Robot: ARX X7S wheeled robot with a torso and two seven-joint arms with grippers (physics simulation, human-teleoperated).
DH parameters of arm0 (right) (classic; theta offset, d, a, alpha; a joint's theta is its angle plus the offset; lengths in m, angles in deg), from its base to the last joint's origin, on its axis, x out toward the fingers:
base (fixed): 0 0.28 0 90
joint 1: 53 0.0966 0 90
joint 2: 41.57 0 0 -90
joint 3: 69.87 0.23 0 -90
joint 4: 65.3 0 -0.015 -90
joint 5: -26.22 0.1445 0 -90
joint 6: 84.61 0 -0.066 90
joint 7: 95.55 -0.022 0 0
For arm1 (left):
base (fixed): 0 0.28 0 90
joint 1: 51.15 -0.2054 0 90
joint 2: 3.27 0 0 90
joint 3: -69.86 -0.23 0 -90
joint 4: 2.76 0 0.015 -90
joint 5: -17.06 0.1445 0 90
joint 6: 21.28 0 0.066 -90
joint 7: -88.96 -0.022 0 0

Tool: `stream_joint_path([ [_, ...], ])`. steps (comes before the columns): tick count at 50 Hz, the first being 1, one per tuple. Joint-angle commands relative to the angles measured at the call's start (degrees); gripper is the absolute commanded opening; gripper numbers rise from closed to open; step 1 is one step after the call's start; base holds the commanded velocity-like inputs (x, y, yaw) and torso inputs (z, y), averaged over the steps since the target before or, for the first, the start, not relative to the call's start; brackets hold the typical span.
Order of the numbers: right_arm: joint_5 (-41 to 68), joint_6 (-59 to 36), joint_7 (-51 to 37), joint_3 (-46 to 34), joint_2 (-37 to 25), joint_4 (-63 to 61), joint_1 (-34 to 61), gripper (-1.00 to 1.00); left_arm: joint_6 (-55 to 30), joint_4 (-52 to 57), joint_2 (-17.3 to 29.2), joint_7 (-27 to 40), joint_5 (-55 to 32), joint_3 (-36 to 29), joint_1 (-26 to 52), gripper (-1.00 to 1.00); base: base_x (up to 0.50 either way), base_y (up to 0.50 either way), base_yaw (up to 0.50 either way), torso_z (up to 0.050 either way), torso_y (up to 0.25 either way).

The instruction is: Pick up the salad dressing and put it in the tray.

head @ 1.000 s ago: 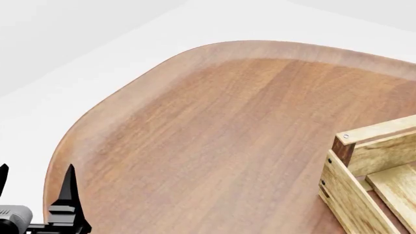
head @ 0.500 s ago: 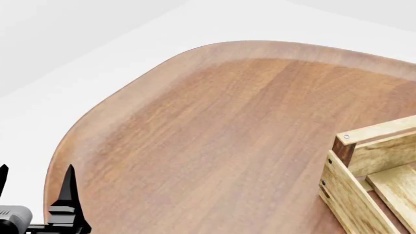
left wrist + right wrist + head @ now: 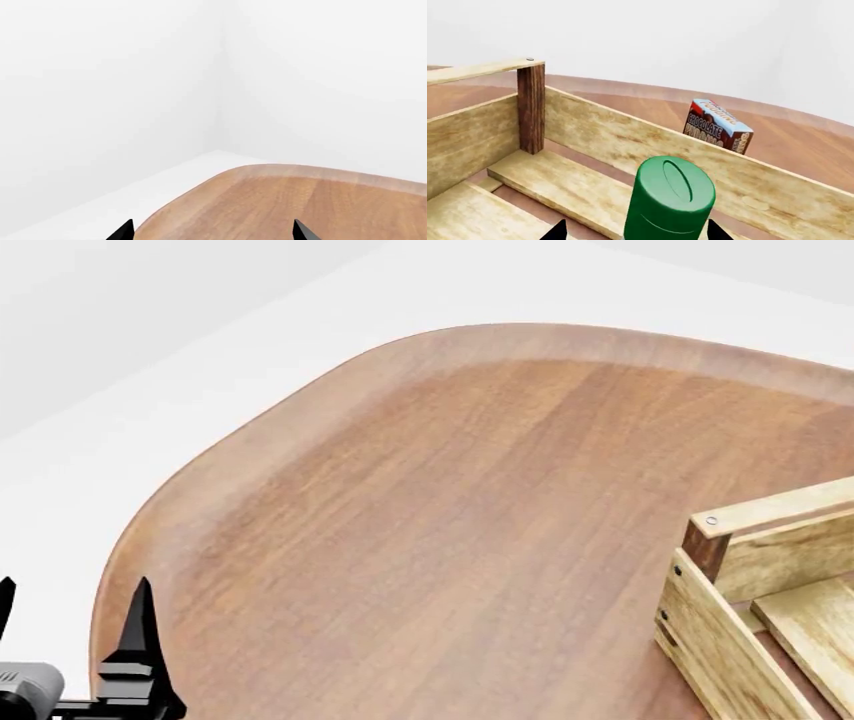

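Note:
The salad dressing shows only in the right wrist view, as a bottle with a green cap (image 3: 670, 200). It stands upright inside the tray (image 3: 627, 135), over the slatted bottom. My right gripper (image 3: 637, 232) is open, its black fingertips (image 3: 558, 231) on either side of the cap with a clear gap on one side. In the head view only one corner of the tray (image 3: 747, 570) shows, at the right edge of the table. My left gripper (image 3: 67, 640) is open and empty at the table's near-left edge, far from the tray; in its own wrist view the left gripper (image 3: 210, 232) frames bare table.
A chocolate-pudding box (image 3: 716, 125) stands on the table just beyond the tray's far wall. The round wooden table (image 3: 441, 510) has a raised rim. White floor and walls surround it. A dark corner post (image 3: 531, 107) rises at one tray corner.

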Motion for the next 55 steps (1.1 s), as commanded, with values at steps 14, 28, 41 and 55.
stream_joint_path([
  [14,2.3,-24.0,1.4,1.7,1.8,-43.2,-12.0,1.00,-0.2,0.6,0.5,0.4,-0.4,-0.1,0.3,1.00,0.00,0.00,0.00,0.000,0.000],
  [28,4.8,-35.5,2.4,3.3,2.8,-75.5,-20.6,1.00,-0.1,1.0,0.6,0.8,-0.9,0.3,0.4,1.00,0.00,0.00,0.00,0.000,0.000],
  [41,5.5,-33.8,1.8,2.5,6.6,-94.7,-27.9,1.00,6.5,2.0,-0.2,0.6,-3.2,4.9,-0.6,1.00,0.00,0.00,0.00,0.000,0.000],
  [55,-2.8,-17.3,-2.3,-1.0,10.4,-104.6,-37.8,1.00,15.0,5.2,-2.1,2.1,-4.0,10.5,-1.8,1.00,0.00,0.00,0.00,0.000,0.000],
])
